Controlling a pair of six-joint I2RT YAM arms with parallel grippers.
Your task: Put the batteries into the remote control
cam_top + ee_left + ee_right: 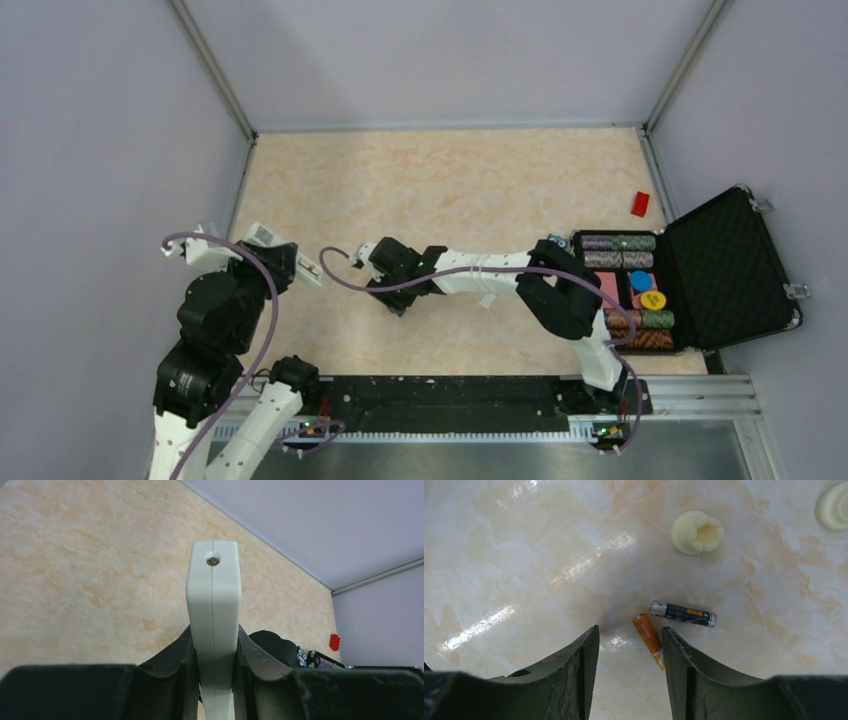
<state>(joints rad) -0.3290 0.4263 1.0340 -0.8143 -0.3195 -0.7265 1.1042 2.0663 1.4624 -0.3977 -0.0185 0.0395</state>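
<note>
My left gripper (pixel 214 660) is shut on the white remote control (pixel 213 595), held edge-on above the table; the top view shows its end (pixel 308 270) sticking out of that gripper (pixel 285 262). My right gripper (pixel 630 630) is open and low over the table, left of centre in the top view (pixel 395 285). An orange battery (pixel 648 636) lies between its fingers, close to the right finger (pixel 684 665). A black battery (pixel 683 613) lies just beyond that finger's tip. The right gripper hides both batteries in the top view.
Two cream lumps (pixel 697 532) (pixel 834 506) lie beyond the batteries. An open black case (pixel 735 265) with striped chip rolls (pixel 618 243) stands at the right edge. A small red block (pixel 640 203) lies behind it. Grey walls enclose the table.
</note>
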